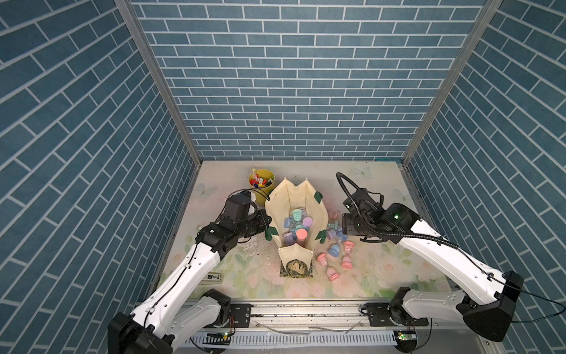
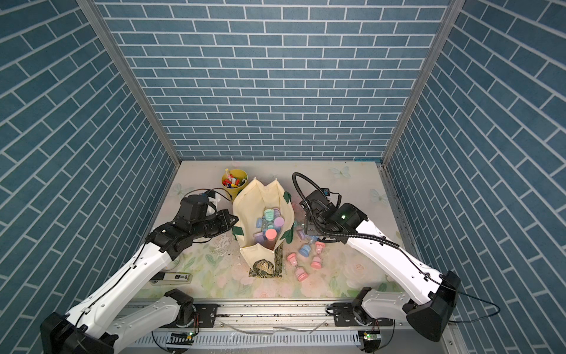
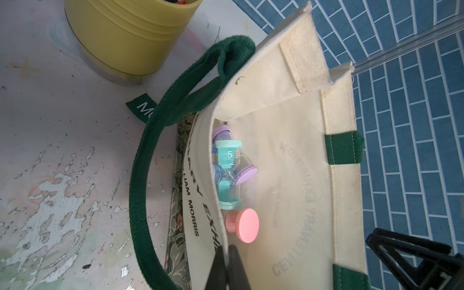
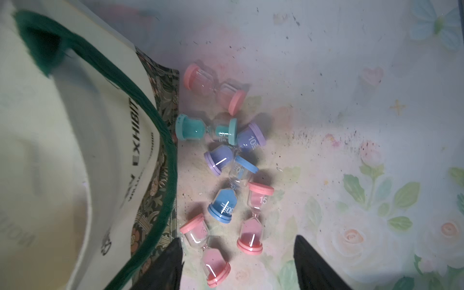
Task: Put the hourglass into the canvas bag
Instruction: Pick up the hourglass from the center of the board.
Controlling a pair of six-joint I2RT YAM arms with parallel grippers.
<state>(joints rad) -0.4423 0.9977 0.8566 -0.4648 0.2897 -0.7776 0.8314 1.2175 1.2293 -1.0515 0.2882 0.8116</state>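
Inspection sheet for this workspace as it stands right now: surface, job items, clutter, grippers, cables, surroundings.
Surface: floral table cover, scuffed and speckled.
Job's things: canvas bag upright and open, with bagged hourglasses inside; six loose hourglasses lie on the table at its right side.
Clutter: yellow cup of markers behind the bag; small white labelled block beside the left arm.
Grippers: left gripper shut on the canvas bag's rim; right gripper open above the loose hourglasses, holding nothing.
Cables: black corrugated hose arcs off the right arm.
Surroundings: blue brick-pattern walls on three sides; metal rail in front.
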